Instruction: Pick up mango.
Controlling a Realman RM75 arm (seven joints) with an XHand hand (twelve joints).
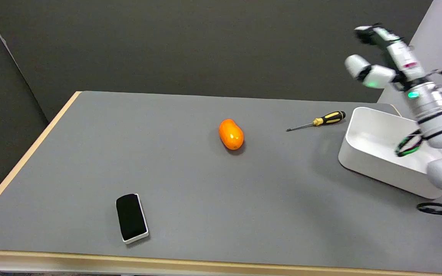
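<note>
The task looks barely begun. The smooth, glossy orange oval mango (231, 134) lies on its side near the middle of the flat grey surface (244, 207), untouched, with nothing leaning on it or crowding it. The robot hand (378, 55) — black and white, at the end of the white right arm — hangs in the air at the upper right, high above the surface and well apart from the fruit. Its fingers look spread and nothing sits between them, so it reads as wide and empty, though the view is a little blurred there.

Everything that counts is left to do: the reach across toward the centre of the surface, the descent over the mango, the closing of the fingers around it and the lift.

Other things lie around but none is in the direct way. A slim screwdriver with a black-and-yellow handle (318, 121) rests to the right of the mango, apart from it, its metal tip pointing toward the fruit. A white, rounded rectangular plastic bin (374, 153) stands at the right edge, beneath the arm. A black rectangular eraser-like block with a white base (131, 217) lies near the front-left, far from the mango.

My judgement — the approach should be easy, since the fruit sits in open space, but its rounded, shiny skin may roll or slip under a shallow grasp.
</note>
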